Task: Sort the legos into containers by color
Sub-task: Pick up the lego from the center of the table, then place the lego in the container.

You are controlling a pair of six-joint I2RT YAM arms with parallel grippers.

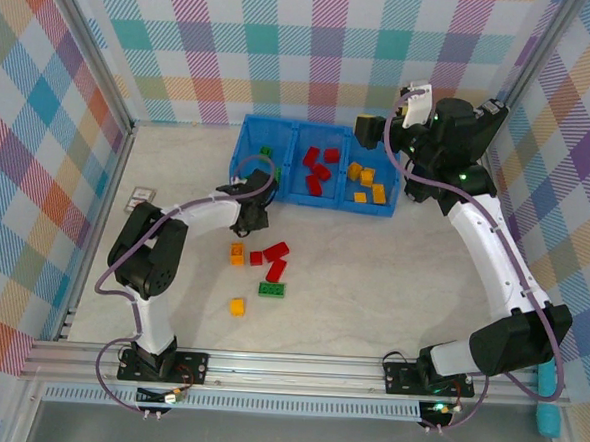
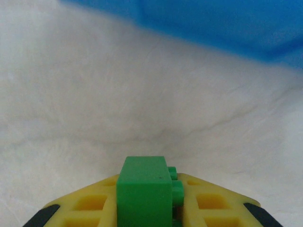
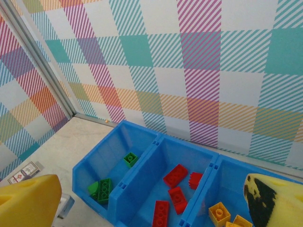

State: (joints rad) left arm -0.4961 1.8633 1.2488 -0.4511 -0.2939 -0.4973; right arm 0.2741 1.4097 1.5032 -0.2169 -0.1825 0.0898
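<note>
Fingers of the left gripper are squeezing a green brick jutting past their tips, so it could twist loose over the bin.

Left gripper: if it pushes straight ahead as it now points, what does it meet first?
The left gripper, shut on a green brick, faces bare table, then the near wall of the blue bin: which it would meet first can't be told, as depth is unclear.
</note>
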